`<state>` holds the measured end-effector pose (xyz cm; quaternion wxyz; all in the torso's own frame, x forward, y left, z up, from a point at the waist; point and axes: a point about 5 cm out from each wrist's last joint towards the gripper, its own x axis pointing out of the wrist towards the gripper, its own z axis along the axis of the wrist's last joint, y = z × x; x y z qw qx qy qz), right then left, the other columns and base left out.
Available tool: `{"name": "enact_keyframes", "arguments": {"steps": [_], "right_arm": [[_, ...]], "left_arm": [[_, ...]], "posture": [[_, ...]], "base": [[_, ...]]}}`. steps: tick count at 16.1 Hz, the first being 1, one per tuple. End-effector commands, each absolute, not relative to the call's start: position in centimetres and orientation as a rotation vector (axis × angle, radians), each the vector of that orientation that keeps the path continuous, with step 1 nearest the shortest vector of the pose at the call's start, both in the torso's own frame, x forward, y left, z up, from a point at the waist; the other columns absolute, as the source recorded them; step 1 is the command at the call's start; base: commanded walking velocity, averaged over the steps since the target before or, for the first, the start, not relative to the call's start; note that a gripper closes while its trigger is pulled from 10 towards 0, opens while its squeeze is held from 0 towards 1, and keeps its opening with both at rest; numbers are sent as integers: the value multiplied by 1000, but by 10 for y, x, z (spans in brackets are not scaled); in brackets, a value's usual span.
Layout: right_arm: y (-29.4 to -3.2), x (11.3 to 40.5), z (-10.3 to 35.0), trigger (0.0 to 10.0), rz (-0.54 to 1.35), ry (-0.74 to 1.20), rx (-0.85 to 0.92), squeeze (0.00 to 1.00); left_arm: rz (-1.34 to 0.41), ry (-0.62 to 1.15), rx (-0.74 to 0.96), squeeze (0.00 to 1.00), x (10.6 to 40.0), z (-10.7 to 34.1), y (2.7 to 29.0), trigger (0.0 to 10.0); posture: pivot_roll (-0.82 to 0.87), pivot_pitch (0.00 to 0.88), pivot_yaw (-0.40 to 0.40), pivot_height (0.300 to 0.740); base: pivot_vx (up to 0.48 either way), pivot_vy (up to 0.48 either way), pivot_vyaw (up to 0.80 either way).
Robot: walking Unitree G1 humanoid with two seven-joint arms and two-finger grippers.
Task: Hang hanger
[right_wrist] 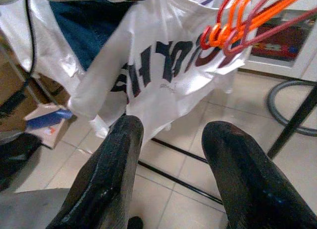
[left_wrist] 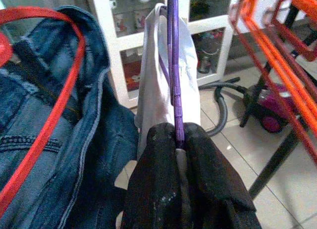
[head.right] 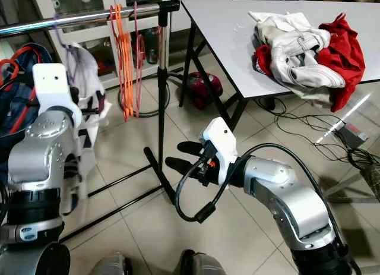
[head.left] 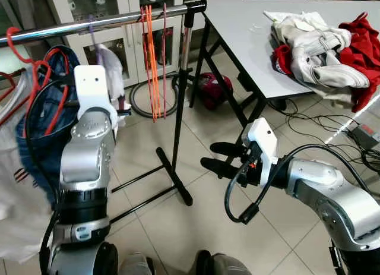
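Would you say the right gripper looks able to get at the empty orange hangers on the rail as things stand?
Probably yes. The right gripper is open and holds nothing, high over bare floor. The orange hangers hang above it beside the rack's upright pole, which it would need to skirt.

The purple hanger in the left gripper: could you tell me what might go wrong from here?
The left gripper pinches the purple hanger by a thin edge, so it could twist or slip under the white garment. The rail is crowded with a denim garment and orange hangers, which could snag.
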<state>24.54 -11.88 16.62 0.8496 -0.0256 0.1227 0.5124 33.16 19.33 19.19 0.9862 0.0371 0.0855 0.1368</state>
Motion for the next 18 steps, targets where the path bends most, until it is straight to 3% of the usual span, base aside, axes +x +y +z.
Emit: {"name": "enact_keyframes", "arguments": {"steps": [1, 4, 7, 8, 9, 18], "right_arm": [[-118, 244, 176, 10000, 1112, 221, -65, 0], [-114, 228, 191, 10000, 1288, 161, 164, 0], [-117, 212, 198, 10000, 1427, 168, 285, 0], [-117, 212, 198, 10000, 1424, 170, 274, 0], [-117, 212, 197, 10000, 1414, 176, 264, 0], [-129, 217, 201, 10000, 1274, 125, 310, 0]], "left_arm": [[290, 221, 75, 0, 329, 183, 195, 10000], [293, 187, 126, 0, 331, 192, 200, 10000], [264, 169, 116, 0, 333, 197, 201, 10000], [264, 166, 110, 667, 333, 198, 201, 10000], [257, 160, 88, 1000, 332, 198, 201, 10000], [247, 7, 67, 1000, 295, 219, 186, 10000]], "posture": [[18, 102, -99, 740], [22, 105, -94, 740], [23, 104, -85, 740], [23, 104, -85, 740], [21, 102, -81, 740], [25, 78, -76, 740]], "base": [[0, 0, 0], [0, 0, 0], [0, 0, 0], [0, 0, 0], [0, 0, 0], [0, 0, 0]]}}
